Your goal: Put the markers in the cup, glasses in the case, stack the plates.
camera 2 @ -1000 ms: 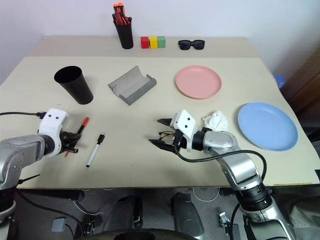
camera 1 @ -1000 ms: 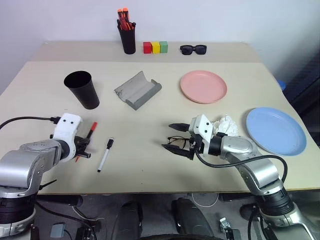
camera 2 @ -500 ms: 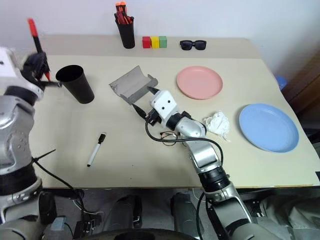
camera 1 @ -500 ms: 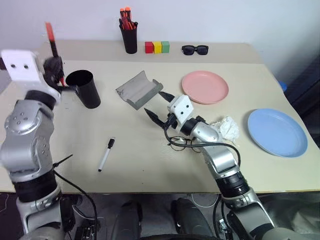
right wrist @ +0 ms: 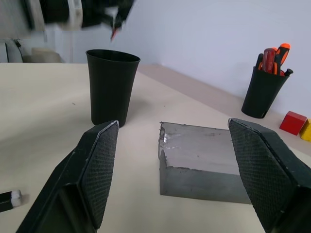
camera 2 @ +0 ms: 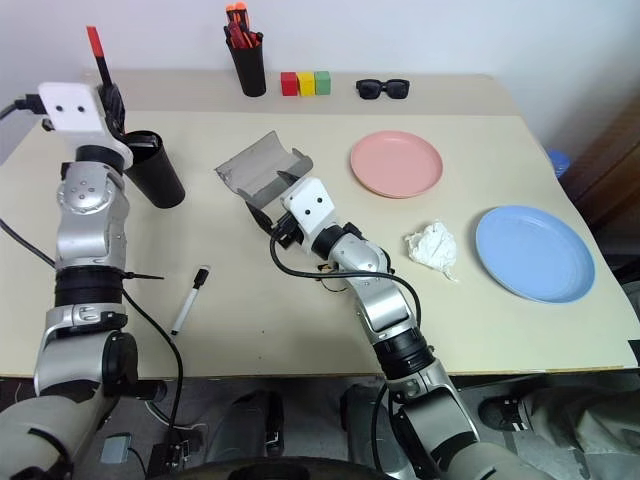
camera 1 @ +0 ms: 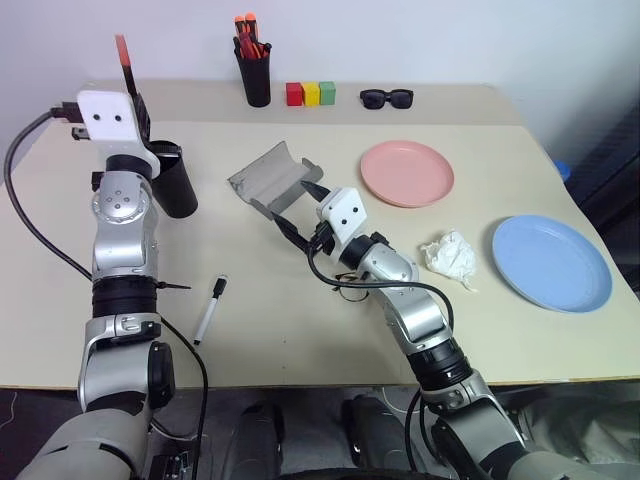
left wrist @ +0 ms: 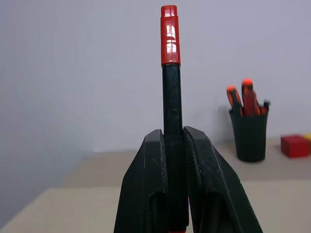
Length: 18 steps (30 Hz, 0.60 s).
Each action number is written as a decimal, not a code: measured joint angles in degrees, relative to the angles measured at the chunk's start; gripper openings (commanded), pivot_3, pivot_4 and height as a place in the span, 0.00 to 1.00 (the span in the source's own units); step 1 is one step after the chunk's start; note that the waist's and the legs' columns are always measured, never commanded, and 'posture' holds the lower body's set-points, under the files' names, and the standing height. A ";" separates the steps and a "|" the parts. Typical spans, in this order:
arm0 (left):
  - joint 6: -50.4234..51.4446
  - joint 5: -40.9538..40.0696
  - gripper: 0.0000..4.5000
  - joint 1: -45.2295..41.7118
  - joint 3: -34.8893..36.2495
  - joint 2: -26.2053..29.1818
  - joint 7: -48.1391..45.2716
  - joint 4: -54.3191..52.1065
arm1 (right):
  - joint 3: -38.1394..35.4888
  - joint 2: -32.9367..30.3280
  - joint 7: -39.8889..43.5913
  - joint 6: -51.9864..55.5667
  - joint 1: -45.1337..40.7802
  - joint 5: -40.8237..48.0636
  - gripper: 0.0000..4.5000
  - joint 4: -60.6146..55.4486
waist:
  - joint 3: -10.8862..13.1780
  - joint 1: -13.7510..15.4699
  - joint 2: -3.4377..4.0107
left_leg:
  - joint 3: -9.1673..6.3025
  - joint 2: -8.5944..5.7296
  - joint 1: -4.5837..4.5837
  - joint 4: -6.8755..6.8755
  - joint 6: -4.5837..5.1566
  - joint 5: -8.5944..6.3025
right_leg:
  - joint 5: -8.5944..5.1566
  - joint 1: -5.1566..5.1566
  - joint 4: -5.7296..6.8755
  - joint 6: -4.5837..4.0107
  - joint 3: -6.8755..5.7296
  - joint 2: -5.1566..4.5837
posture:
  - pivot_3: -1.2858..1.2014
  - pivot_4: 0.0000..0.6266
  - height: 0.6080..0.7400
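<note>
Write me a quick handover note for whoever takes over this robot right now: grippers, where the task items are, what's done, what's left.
Left gripper: shut on the black marker with red ends, held upright above the black cup.
Right gripper: open, empty, facing the open grey case.
White marker: lying on the table, near edge.
Glasses: on the table under the right forearm.
Pink plate and blue plate: apart, unstacked.
Done: nothing completed yet.
Left: drop the red-ended marker in the cup, add the white one, case the glasses, stack the plates.
</note>
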 measured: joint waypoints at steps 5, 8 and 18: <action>-4.29 0.04 0.01 -1.01 0.01 -0.34 1.19 4.02 | -0.09 0.09 -0.16 0.05 0.09 0.12 0.82 0.00 | 0.00 0.04 0.00 | 0.00 0.00 0.00 0.01 0.00 0.00 | 0.00 0.00 0.00 0.01 -0.01 0.00 | 0.52 0.24 0.89; -4.96 0.02 0.01 -1.00 0.01 -0.85 1.60 4.48 | -0.08 0.09 -0.16 0.06 0.22 0.17 0.82 0.00 | 0.00 0.03 0.00 | 0.00 0.00 -0.01 0.01 0.00 0.00 | 0.00 0.00 0.01 0.01 -0.01 0.00 | 0.52 0.24 0.89; -5.16 0.09 0.61 -0.51 0.02 -1.69 4.38 4.45 | -0.06 0.08 0.18 0.36 0.36 0.62 0.82 0.00 | 0.00 0.03 0.00 | 0.00 0.00 0.00 0.01 0.00 0.00 | 0.00 0.00 0.02 0.01 -0.01 0.00 | 0.52 0.24 0.89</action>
